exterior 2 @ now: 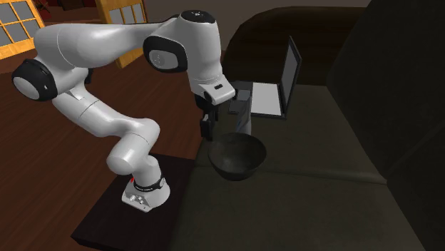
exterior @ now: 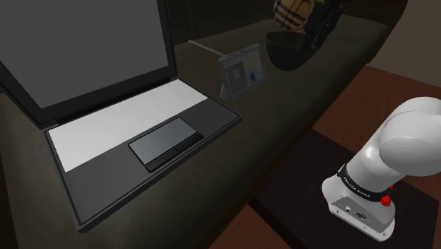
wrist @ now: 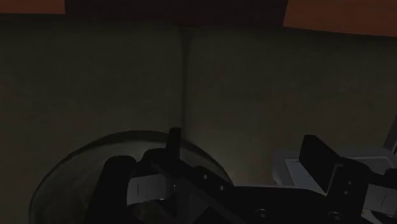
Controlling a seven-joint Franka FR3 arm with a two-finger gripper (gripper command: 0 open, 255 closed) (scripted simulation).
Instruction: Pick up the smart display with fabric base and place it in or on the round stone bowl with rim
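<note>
The smart display (exterior: 242, 71), a small tilted screen on a grey base, stands on the dark sofa seat (exterior: 297, 120) between the laptop and the bowl. The round dark bowl (exterior: 288, 48) sits just beyond it, near the seat's front edge (exterior 2: 237, 157). My black gripper (exterior: 319, 30) hangs by the bowl's far side, apart from the display. In the second exterior view the gripper (exterior 2: 207, 130) is beside the bowl's rim, with the display (exterior 2: 242, 113) behind it. The wrist view shows the gripper (wrist: 217, 154) open and holding nothing, the bowl (wrist: 76, 175) below one finger and the display (wrist: 289, 168) near the other.
A large open laptop (exterior: 134, 134) lies on the seat at the shoulder view's left. A plaid cushion (exterior: 291, 13) leans behind the bowl. The sofa's backrest (exterior 2: 385, 85) rises along one side. My stand (exterior 2: 128, 214) is on a wood floor (exterior 2: 50, 178).
</note>
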